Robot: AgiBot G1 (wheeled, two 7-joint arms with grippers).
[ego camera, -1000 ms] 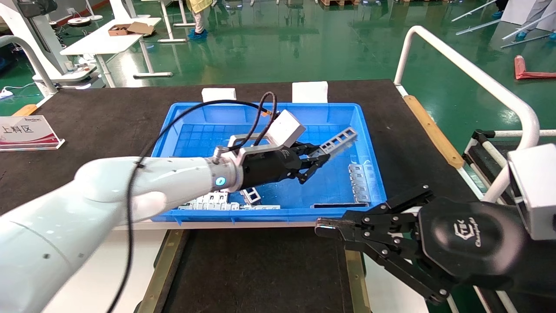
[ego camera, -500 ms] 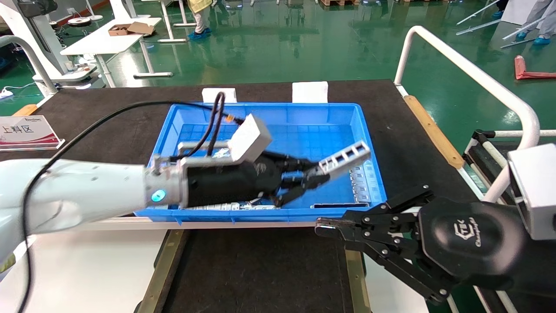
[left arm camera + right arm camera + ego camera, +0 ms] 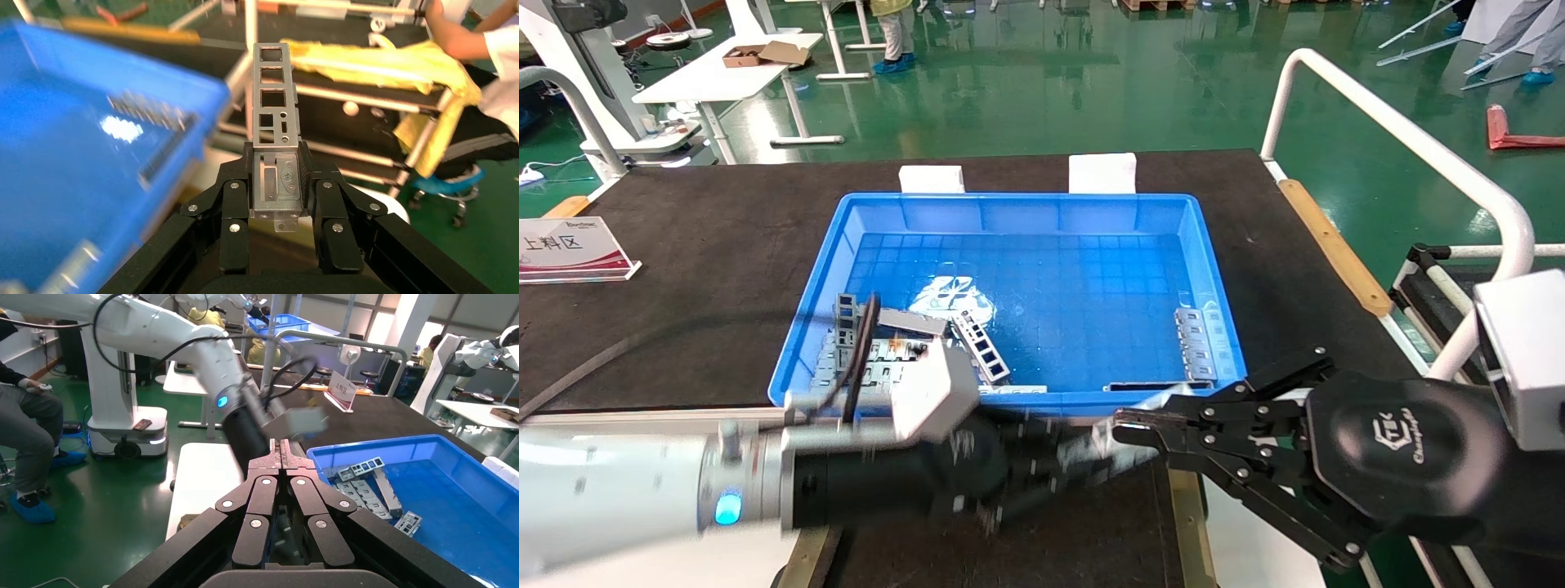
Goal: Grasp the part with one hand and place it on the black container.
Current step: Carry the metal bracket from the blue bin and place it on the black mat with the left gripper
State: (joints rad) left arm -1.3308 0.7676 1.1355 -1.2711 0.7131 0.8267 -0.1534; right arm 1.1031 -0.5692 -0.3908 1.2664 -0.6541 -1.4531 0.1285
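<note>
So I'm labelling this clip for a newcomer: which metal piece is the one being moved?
Start at the blue crate; just in front of its near wall the left tool holds the part. Unlike the grey pieces lying in the crate, this ladder-like bar is clamped in the air.

Crate (image 3: 1214, 269) behind the black container (image 3: 1009, 547) — loose plates (image 3: 1197, 343) in the crate, right side.

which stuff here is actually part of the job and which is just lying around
Part of the job:
- part, clamped in the left gripper
- black container, in front of the blue crate

Just lying about:
- blue crate
- loose metal pieces left in the crate
- white sign on the table mat
- right gripper, parked with fingers together
</note>
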